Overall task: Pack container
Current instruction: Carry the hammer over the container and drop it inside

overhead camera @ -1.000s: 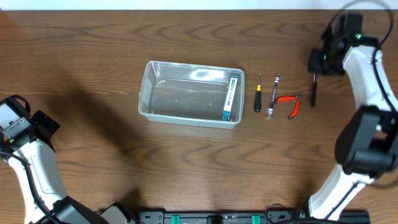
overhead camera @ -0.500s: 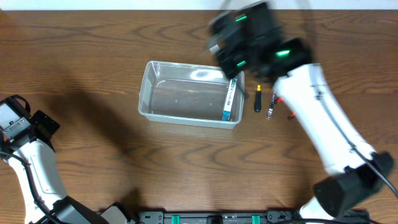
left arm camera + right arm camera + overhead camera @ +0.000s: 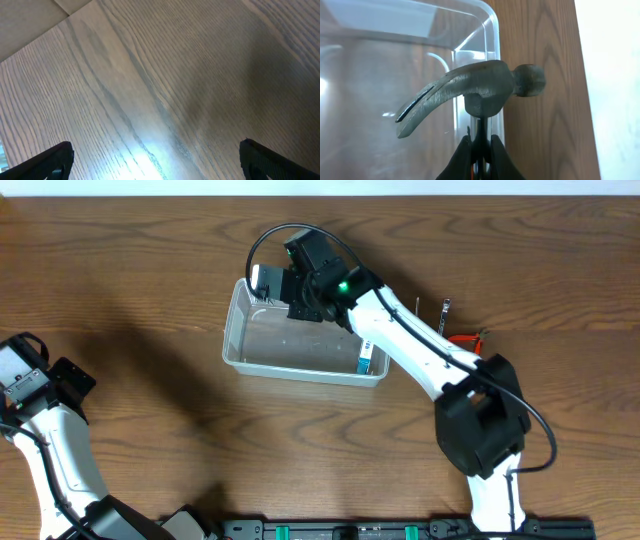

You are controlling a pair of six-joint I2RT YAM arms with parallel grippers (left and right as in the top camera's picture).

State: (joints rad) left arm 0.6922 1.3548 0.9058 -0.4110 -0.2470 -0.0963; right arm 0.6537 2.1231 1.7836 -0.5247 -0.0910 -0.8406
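I am clamping my right gripper (image 3: 479, 146) on the neck of a claw hammer (image 3: 470, 87). Its head is straddling a corner rim of the clear container (image 3: 235, 345) mid-table (image 3: 120, 260). If I am releasing here, it risks striking that rim and toppling outside.

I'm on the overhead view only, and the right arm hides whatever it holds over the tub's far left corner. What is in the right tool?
Observer: A claw hammer. In the right wrist view, the right tool is shut on its neck just below the head.
Operator: Is the head inside the rim?
Observer: Only partly. The claw hangs over the inside of the container, while the striking face sits out over the table.
Operator: And the left tool?
Observer: The left wrist view shows the left tool open, holding nothing, with only table wood in front of it.
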